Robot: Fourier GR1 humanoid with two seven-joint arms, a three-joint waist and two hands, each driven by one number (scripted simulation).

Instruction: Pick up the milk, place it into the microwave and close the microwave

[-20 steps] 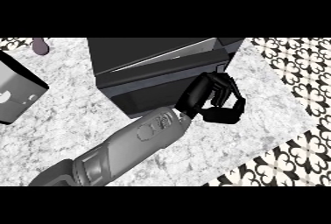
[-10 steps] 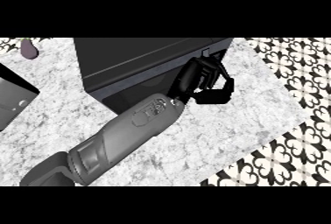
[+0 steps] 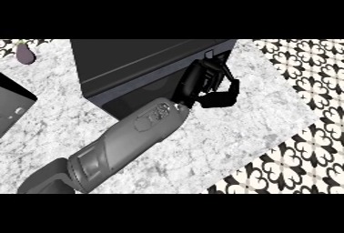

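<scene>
Head view shows us one hand [image 3: 207, 84], which side we cannot tell, laid against the front of the microwave [image 3: 141, 68], its fingers curled and grasping nothing that we can see. We judge it sits there to press the door closed, since the front looks flush and shut. The milk is not visible; we take it to be inside. An eggplant [image 3: 25, 53] lies on the bench [image 3: 222, 136] at the far left, well apart from the work.
</scene>
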